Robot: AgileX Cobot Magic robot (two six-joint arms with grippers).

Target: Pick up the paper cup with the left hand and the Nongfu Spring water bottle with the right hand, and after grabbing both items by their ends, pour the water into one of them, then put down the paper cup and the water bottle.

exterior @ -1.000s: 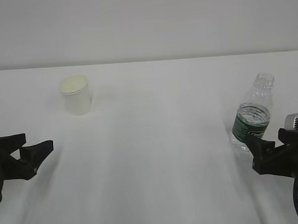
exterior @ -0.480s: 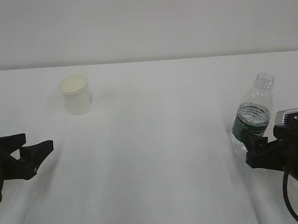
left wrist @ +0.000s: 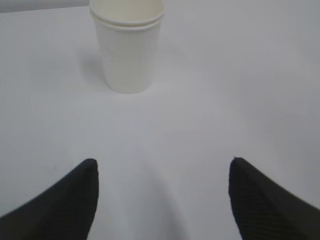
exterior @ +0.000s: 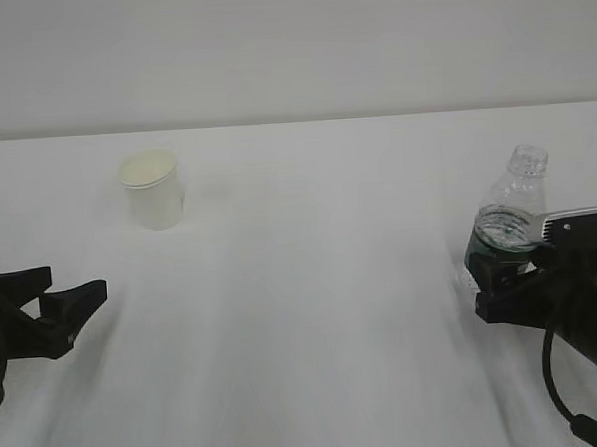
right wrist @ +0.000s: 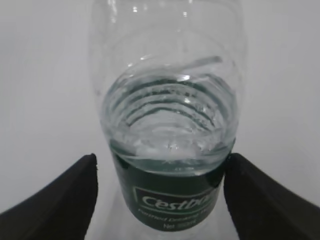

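- My right gripper has its jaws spread wide, one finger on each side of the C'estbon water bottle; in the right wrist view both fingers stand apart from the bottle wall, so nothing is gripped.
- In the exterior view the right gripper sits low, at the level of the bottle's dark green label, hiding the base of the bottle.
- The bottle stands upright near the right edge of the worktop, with its capless neck clear above the gripper.
- I see the water through the clear wall, filling the bottle up to around the ribbed shoulder above the label.
- My left gripper is also wide open and holds nothing; between its two black fingers I see only bare worktop.
- In the exterior view the left gripper hovers low by the left edge of the worktop, pointing inward.
- The paper cup stands upright ahead of the left gripper, well apart from it and a little left of centre in the wrist view.
- In the exterior view I place the paper cup in the far left part of the worktop, well apart from the bottle on the opposite side.
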